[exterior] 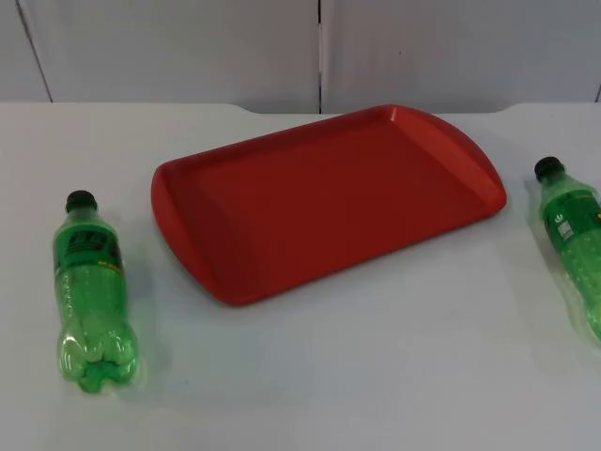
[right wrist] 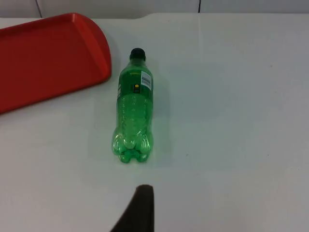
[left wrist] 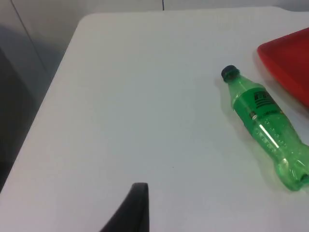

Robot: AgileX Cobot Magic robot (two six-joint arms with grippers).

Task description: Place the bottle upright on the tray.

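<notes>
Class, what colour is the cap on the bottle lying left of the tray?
Black cap, on the green left bottle; clearest in the top view.

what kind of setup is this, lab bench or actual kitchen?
Most likely a lab test bench, not a kitchen: a bare white table top ending at a grey partition wall, with only staged props, a red tray and two green bottles lying flat.

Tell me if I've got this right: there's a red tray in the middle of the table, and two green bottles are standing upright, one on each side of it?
Not quite. Both green bottles, the left bottle and the right bottle, are lying on their sides on the table, not standing. The top view shows it. The red tray does sit between them.
</notes>
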